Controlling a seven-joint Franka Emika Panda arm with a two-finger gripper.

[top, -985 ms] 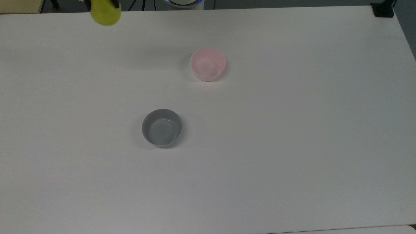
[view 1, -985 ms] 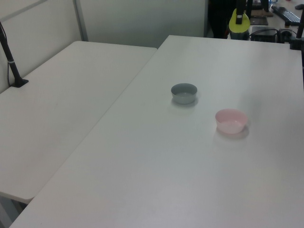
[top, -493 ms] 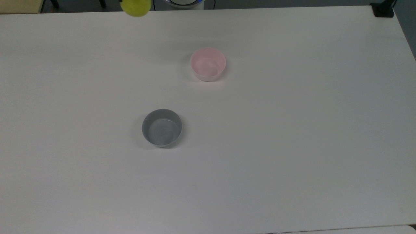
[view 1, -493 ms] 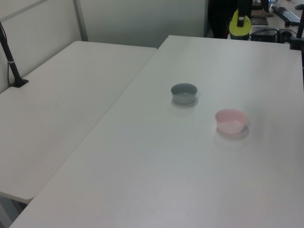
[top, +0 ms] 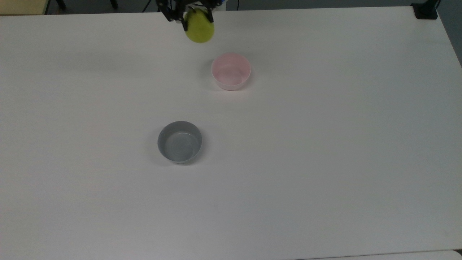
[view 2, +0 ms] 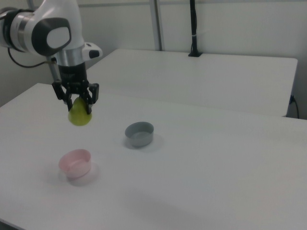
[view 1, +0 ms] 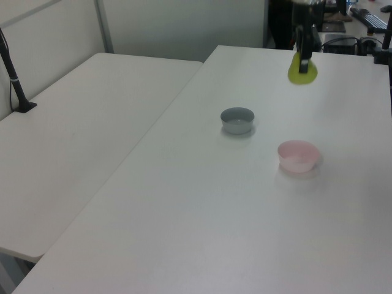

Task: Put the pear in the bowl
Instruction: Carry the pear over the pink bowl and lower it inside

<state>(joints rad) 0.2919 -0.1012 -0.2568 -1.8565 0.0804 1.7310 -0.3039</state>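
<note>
**Pear held aloft**

My gripper pinched the pear near its top; the fruit hung below my fingers, above the white table. Pink bowl: near, toward the top view's upper middle. Grey bowl: well apart.

A glossy white arm with grey joint caps carries a black end effector.

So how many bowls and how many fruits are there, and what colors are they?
Pink bowl: 1
Grey bowl: 1
Yellow-green pear: 1, held in the air by the gripper
Total: 3 things, 2 bowls and 1 fruit.
</note>
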